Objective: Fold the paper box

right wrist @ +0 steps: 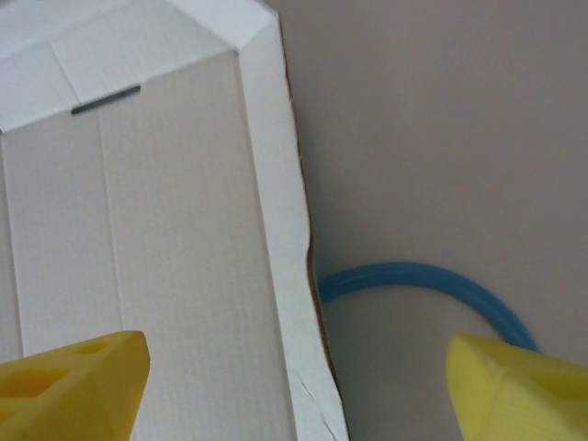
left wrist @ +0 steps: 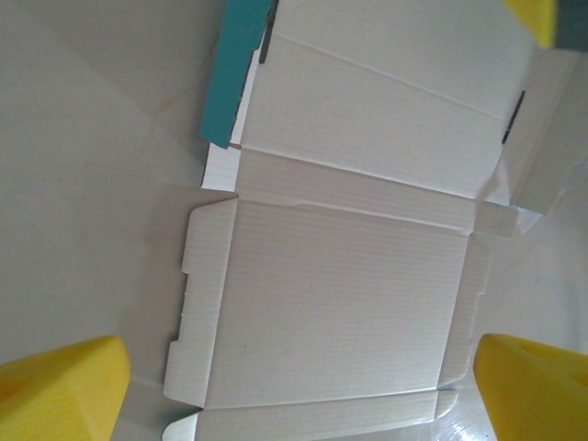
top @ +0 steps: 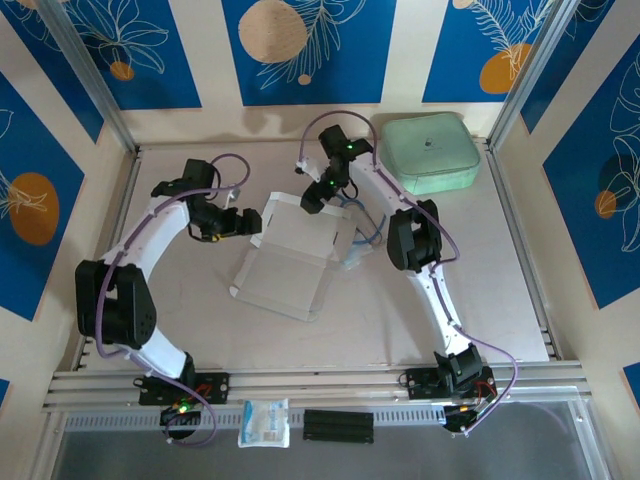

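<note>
Paper box (top: 285,262) open on table (top: 480,300), white side up; left and right jaws both released.

The paper box (top: 290,262) is laid centrally on the table (top: 480,290); a case (top: 430,150) is placed far right, a packet (top: 264,422) at the near edge.

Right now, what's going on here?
Two arms are working on the paper box, which lies mostly unfolded mid-table, white side up. The left gripper hovers open at its left side, and the right gripper hovers open over its far edge. Neither holds it. Folding has barely begun.
</note>
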### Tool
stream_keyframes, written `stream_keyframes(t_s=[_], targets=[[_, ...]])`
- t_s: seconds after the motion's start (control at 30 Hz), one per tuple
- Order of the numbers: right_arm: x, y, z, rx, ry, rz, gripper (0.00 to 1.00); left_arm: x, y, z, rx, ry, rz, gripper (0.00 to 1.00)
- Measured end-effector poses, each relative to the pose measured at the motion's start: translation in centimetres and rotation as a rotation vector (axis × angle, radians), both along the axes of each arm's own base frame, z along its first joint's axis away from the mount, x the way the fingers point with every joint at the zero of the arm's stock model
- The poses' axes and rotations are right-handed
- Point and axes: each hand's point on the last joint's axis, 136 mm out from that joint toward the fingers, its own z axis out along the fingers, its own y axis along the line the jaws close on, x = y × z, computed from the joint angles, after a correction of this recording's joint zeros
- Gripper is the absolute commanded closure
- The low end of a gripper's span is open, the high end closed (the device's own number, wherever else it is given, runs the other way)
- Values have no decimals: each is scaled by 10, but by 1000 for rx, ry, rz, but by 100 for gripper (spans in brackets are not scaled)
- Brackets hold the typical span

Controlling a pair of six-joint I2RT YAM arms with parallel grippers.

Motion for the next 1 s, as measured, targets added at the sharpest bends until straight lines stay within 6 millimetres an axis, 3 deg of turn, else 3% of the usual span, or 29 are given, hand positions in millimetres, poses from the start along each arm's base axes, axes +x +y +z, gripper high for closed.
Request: stream_keyframes(t_s=[0.13, 0.23, 0.4, 0.63, 0.77, 1.0], targets=[[-10, 2, -20, -16, 56, 16, 26, -2, 0, 2, -7, -5, 2, 3], [-14, 3, -23, -20, 70, 24, 41, -4, 0, -2, -6, 3, 2, 2], [-15, 4, -24, -28, 62, 37, 77, -8, 1, -8, -3, 19, 4, 1], [-22, 1, -20, -95, -7, 102, 99, -8, 4, 8, 6, -41, 12, 1], [-26, 5, 9, -139, -127, 160, 100, -7, 8, 22, 21, -103, 23, 1], [-35, 8, 89, -315, -572, 291, 100, -7, 18, 29, 59, -162, 60, 1]])
